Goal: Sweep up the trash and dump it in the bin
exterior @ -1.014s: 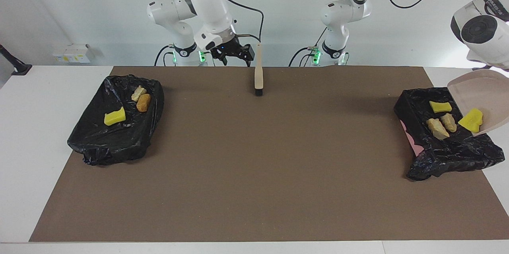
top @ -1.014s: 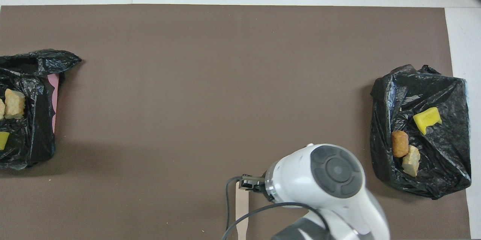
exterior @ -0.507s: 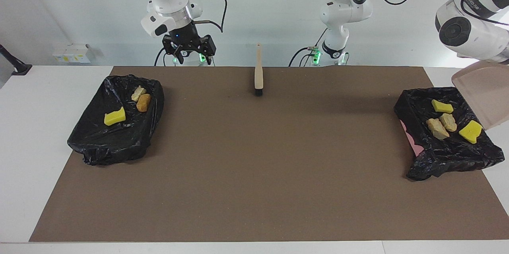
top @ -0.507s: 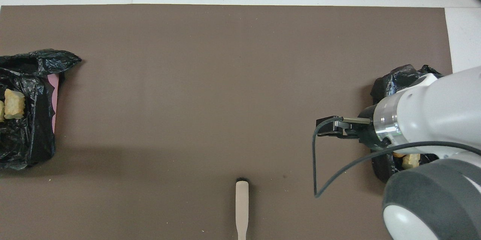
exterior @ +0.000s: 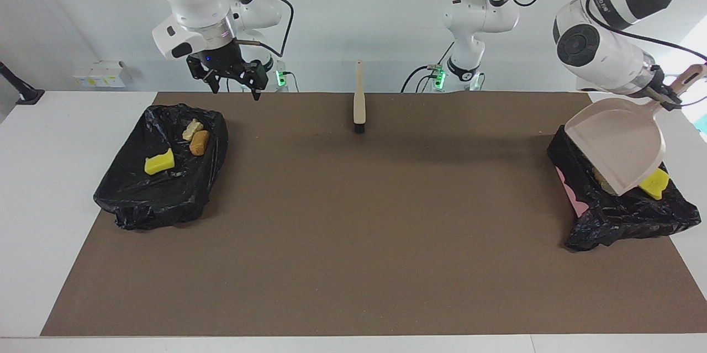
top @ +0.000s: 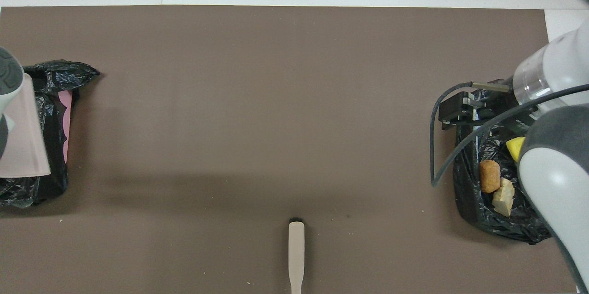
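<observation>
The left gripper (exterior: 664, 96) is closed on the handle of the beige dustpan (exterior: 618, 146) and holds it tilted over the black-lined bin (exterior: 624, 215) at the left arm's end of the table. The right gripper (exterior: 235, 79) hangs with its fingers wide and empty above the other black-lined bin (exterior: 160, 187), at the right arm's end.

All the trash I can see is already in the bins: a yellow sponge chunk (exterior: 159, 163) and two beige and orange-brown lumps (exterior: 196, 137) in the right arm's bin, and a yellow chunk (exterior: 655, 183) with a beige lump (exterior: 602, 179) that shows partly under the pan in the left arm's bin. The pan hides the rest of that bin, so I cannot count every piece.

The risk now, I think, is the pan lip. It is very near the loose bag, and if it catches the plastic when it moves, it may drag the liner or flick a chunk back to the brown mat (exterior: 353, 231).

The brush (exterior: 359, 104) lies on the mat between the two arm bases, well apart from both bins, and blocks nothing.
</observation>
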{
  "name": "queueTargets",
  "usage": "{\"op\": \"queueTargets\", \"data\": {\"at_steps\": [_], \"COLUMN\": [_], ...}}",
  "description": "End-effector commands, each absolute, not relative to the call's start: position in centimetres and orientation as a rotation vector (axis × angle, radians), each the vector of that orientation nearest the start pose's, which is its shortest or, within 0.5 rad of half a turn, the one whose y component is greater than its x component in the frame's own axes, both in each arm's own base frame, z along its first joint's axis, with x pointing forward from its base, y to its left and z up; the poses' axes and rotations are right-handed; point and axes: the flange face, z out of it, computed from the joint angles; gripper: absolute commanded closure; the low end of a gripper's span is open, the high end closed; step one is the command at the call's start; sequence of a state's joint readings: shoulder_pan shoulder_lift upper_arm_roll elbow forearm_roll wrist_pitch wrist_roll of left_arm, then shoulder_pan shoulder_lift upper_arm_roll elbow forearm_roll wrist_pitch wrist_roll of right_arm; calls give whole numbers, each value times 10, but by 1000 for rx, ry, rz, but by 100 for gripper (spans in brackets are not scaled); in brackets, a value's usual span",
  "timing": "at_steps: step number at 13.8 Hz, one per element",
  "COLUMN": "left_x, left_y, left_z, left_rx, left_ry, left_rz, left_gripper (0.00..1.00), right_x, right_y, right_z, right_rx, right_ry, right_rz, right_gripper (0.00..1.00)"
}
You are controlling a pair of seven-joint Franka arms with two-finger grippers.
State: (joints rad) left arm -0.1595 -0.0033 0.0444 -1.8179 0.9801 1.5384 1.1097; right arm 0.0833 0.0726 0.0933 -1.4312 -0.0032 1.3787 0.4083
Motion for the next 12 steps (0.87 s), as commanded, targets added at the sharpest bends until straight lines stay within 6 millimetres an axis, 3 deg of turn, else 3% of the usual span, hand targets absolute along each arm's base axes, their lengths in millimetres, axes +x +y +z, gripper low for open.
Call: {"op": "queueTargets", "data": {"at_steps": [1,8,12], "left_x": [533,517,520], "left_y": [4,-45,-79], "left_z": [552,528,527], "left_rx": [-1959,-2622,-2954], "left_ry": [1369,1001,545], "left_rz": [770,494,322], "left_gripper": [100,100,100], "right_x": [536,522,523], "right_y": [71,40,35], "right_z": [633,619,618], "right_rx": [-3145,-3117,-3118], "right_ry": [343,390,344], "right_rz": [236,198,193], "right_gripper": [0,0,0]}}
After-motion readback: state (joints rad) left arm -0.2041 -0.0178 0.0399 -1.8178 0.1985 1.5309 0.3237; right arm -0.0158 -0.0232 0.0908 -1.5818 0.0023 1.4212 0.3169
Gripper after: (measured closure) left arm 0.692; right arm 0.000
